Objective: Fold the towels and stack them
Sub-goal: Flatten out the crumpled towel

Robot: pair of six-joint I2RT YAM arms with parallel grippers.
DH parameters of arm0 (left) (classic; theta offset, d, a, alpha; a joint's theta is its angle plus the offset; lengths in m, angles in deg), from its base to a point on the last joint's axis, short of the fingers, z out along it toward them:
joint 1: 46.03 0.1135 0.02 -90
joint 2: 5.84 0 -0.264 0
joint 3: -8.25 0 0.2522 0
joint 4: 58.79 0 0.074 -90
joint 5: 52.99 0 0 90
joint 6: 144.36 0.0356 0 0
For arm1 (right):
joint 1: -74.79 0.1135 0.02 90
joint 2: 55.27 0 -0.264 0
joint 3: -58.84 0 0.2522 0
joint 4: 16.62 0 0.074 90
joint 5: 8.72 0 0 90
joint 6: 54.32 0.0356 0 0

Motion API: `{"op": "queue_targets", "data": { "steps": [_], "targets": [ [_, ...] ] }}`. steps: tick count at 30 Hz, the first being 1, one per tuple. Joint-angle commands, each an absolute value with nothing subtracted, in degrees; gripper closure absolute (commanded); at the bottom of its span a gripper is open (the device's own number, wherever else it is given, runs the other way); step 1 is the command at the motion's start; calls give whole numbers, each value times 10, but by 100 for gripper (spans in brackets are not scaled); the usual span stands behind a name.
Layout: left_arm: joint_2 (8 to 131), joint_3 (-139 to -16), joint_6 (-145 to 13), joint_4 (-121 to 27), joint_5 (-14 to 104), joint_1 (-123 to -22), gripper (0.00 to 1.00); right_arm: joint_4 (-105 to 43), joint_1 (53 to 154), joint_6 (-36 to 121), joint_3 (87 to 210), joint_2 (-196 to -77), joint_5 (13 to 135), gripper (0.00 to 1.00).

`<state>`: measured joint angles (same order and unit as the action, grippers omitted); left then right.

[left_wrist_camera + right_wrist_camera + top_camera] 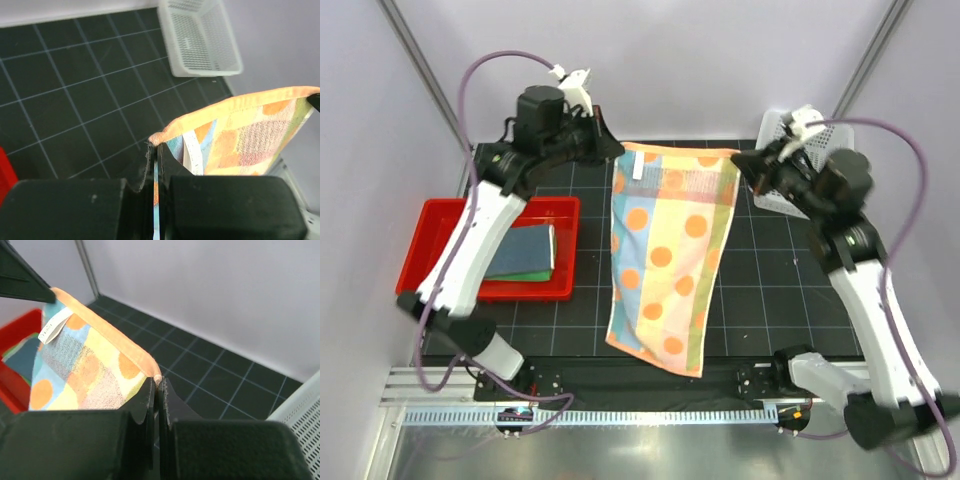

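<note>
left gripper (617, 155) and right gripper (738, 162) each clenched a corner of the orange towel (665, 260) hung beneath them — gripped only by the hem, either could slip.

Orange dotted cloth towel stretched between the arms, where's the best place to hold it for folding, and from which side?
At the two top hem corners, each from its outer side. The left tool and right tool are shut there, so the hem of the orange dotted towel runs straight and the cloth spreads flat.
</note>
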<state>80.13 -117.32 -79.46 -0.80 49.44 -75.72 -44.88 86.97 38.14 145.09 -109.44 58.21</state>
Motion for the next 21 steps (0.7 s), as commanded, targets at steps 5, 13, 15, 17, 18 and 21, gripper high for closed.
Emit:
{"op": "queue_targets", "data": {
  "steps": [5, 13, 15, 17, 18, 21],
  "targets": [
    [1003, -1278, -762, -66, 524, -678, 100, -307, 836, 310, 1476, -1374, 557, 99],
    [1244, -1405, -768, -171, 609, -606, 100, -229, 800, 294, 1626, -1627, 496, 99],
    [1281, -1423, -779, -204, 646, -592, 100, -249, 792, 273, 1665, -1669, 496, 99],
    [1293, -1423, -777, -226, 666, -588, 100, -257, 790, 257, 1682, -1688, 492, 99],
    [1297, -1419, -771, -230, 678, -587, 100, -257, 789, 253, 1681, -1690, 491, 99],
    [1294, -1388, -734, -235, 687, -586, 100, -258, 791, 261, 1658, -1684, 476, 99]
  ]
}}
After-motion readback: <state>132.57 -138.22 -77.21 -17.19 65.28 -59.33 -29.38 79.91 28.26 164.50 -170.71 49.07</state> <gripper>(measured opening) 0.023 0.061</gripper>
